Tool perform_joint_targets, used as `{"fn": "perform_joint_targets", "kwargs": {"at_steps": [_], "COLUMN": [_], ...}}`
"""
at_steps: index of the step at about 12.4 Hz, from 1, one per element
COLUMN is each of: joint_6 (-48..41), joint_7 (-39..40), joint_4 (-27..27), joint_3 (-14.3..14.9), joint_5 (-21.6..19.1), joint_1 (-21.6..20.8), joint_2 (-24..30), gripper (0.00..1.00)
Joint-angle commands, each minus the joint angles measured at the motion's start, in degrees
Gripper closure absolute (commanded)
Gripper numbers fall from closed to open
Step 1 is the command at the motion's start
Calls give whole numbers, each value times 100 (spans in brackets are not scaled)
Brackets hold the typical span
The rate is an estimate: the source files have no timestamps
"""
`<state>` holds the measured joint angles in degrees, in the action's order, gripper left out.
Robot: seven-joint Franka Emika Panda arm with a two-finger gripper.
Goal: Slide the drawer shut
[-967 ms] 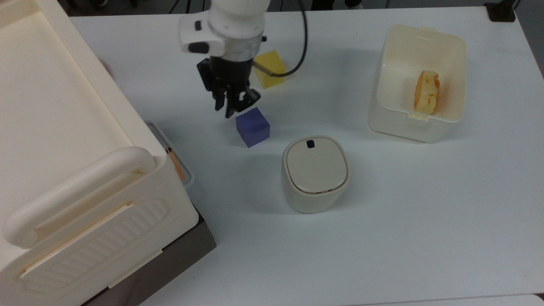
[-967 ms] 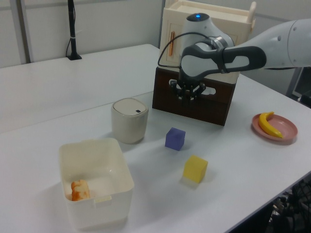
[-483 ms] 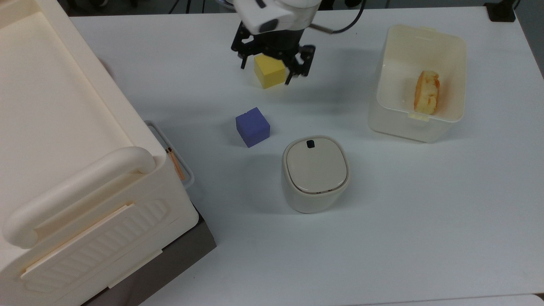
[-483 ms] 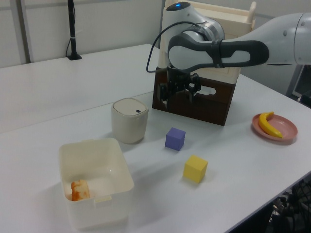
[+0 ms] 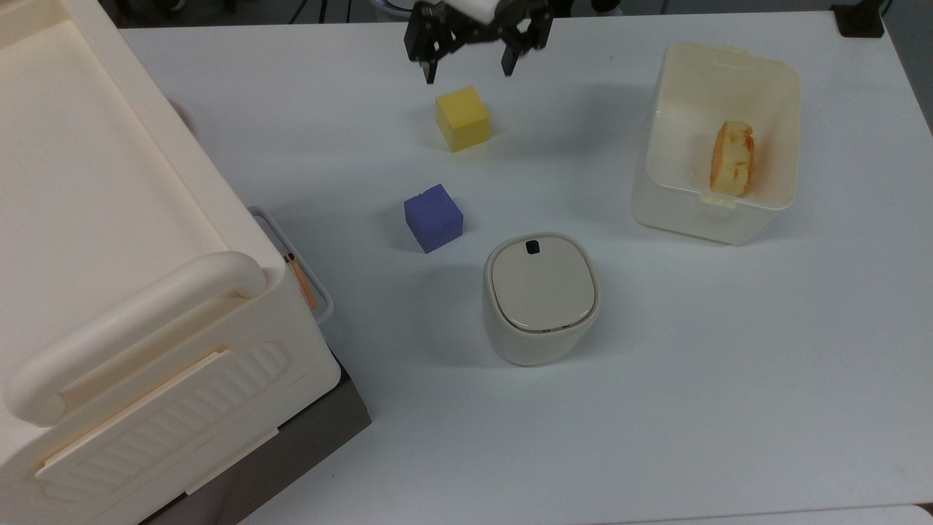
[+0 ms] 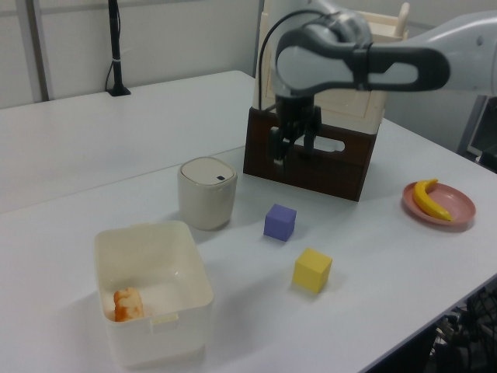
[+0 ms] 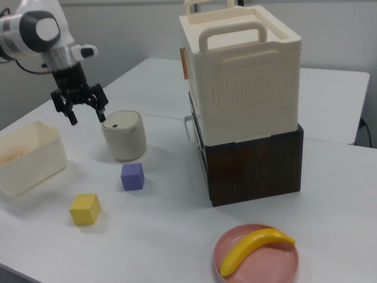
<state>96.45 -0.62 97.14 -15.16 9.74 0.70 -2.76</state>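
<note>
The drawer point(image 6: 260, 130) shows its dark brown front under the cream cabinet point(image 7: 247, 76), pushed in with none of its inside showing. Its white loop handle point(image 5: 305, 267) pokes out below the cabinet's edge in the top view, and also appears as handle point(image 6: 335, 146) and handle point(image 7: 188, 128). My gripper point(image 5: 469, 67) hangs open and empty at the top view's upper edge, just beyond a yellow cube point(image 5: 462, 118) and far from the handle. In the left view the gripper point(image 6: 293, 149) overlaps the drawer front. In the right view the gripper point(image 7: 86, 115) hovers above the table's left part.
A purple cube point(image 5: 433, 217) and a lidded cream canister point(image 5: 540, 295) stand mid-table. A translucent bin point(image 5: 718, 58) at the top view's right holds an orange food piece point(image 5: 732, 158). A banana on a pink plate point(image 7: 256, 250) lies by the dark base panel point(image 7: 253, 165).
My gripper moved away from the purple cube, past the yellow cube, toward the top view's upper edge. It turned and its fingers spread apart. The drawer and the other objects stayed put.
</note>
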Motion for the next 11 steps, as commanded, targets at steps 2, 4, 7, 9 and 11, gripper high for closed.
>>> {"fn": "perform_joint_targets", "kwargs": {"at_steps": [2, 4, 7, 9, 11], "joint_6": [-117, -118, -91, -100, -117], "joint_7": [282, 255, 238, 238, 238], "joint_4": [-107, -274, -372, -363, -336], "joint_3": [179, 285, 373, 373, 373], "joint_5": [-315, -315, -272, -263, -263], "joint_1": [62, 62, 62, 62, 53], "joint_2": [426, 426, 417, 400, 391], "gripper": [0, 0, 0, 0, 0]}}
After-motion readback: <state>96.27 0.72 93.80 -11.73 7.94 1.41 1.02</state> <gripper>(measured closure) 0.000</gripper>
